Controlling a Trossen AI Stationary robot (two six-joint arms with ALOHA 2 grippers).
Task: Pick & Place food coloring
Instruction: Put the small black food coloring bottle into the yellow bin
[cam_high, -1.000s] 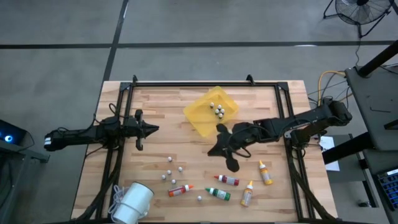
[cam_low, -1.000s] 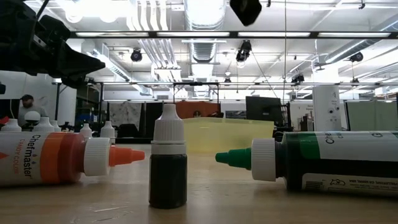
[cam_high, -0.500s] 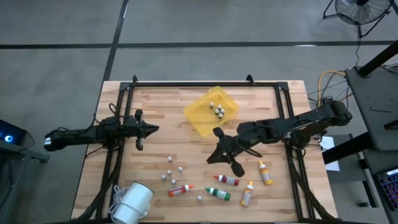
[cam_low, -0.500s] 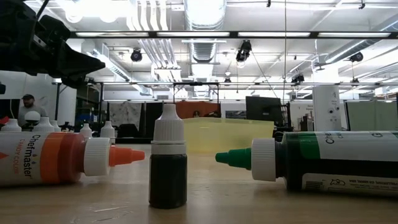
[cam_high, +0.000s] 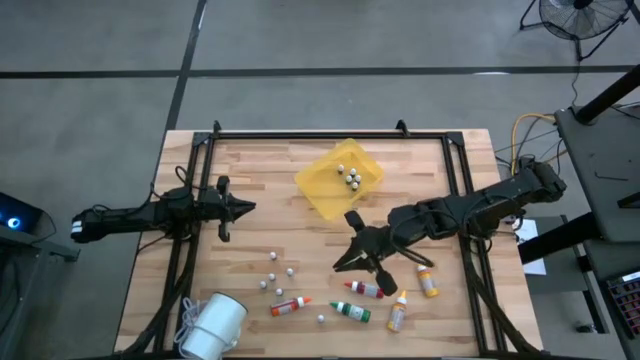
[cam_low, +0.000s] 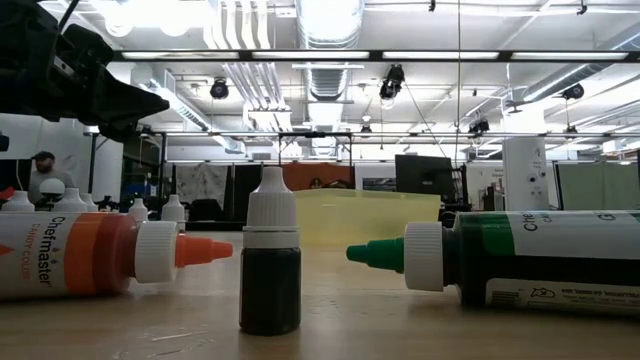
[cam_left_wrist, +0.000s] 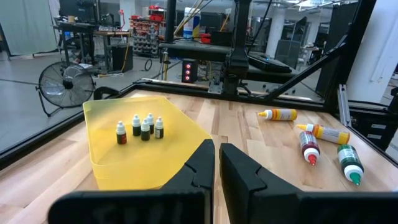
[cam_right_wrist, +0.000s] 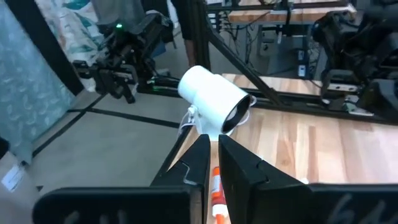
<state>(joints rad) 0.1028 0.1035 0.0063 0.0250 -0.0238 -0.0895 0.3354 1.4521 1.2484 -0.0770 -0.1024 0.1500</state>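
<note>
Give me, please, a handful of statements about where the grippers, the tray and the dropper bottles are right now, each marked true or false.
1. The right gripper hangs over the lying bottles near the table's front edge. True.
2. The yellow tray is empty. False: several small white-capped bottles stand inside it.
3. The left gripper is shut and holds nothing. True.
4. The green-capped bottle stands upright. False: it lies on its side on the wooden table.
5. The white camera sits at the table's front left corner. True.
6. The right gripper holds an orange-capped bottle. False: its fingers are closed on nothing.
</note>
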